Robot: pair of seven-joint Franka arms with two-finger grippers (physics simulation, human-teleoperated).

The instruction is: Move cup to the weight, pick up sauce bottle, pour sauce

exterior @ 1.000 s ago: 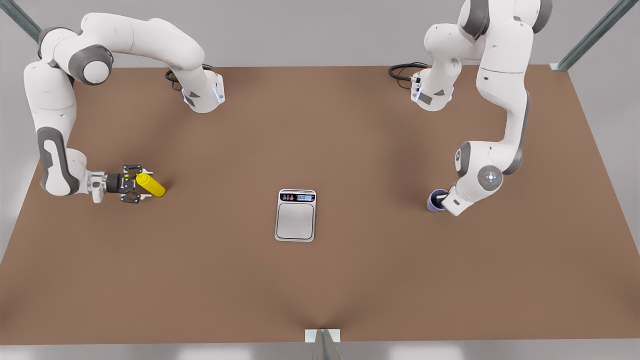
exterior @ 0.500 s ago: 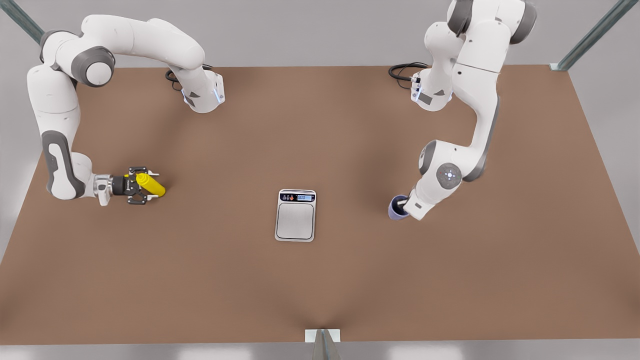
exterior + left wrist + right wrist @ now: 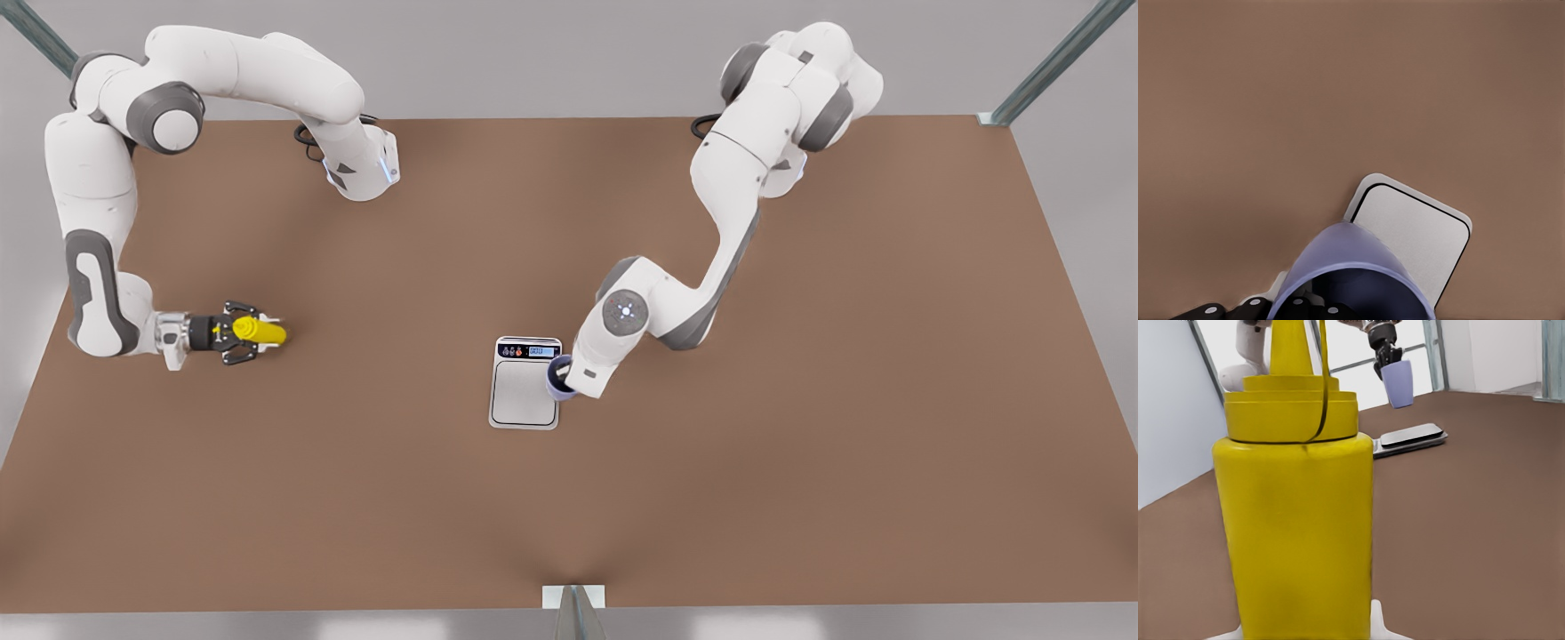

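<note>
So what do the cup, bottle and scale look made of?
Cup: probably matte plastic, flat lavender, no glints. Bottle: likely soft-sheen plastic, uniform yellow with moulded steps at the cap. Scale: brushed-metal or silver plastic look, pale grey plate with a black outline; I can't tell which.

Wide matte brown rectangular surface (image 3: 569, 498), plain, no markings, soft darker shading toward the middle of its near edge. Pale grey-white backdrop wall (image 3: 533, 53) behind the far edge. Grey-green metal frame struts run diagonally off the far corners: one (image 3: 36, 36) at the front view's left, one (image 3: 1053, 62) at the front view's right. Small light metal bracket with upright post (image 3: 574, 604) at the middle of the near edge. Black coiled cable (image 3: 311, 138) lies near the far edge. Light even, diffuse.
</note>
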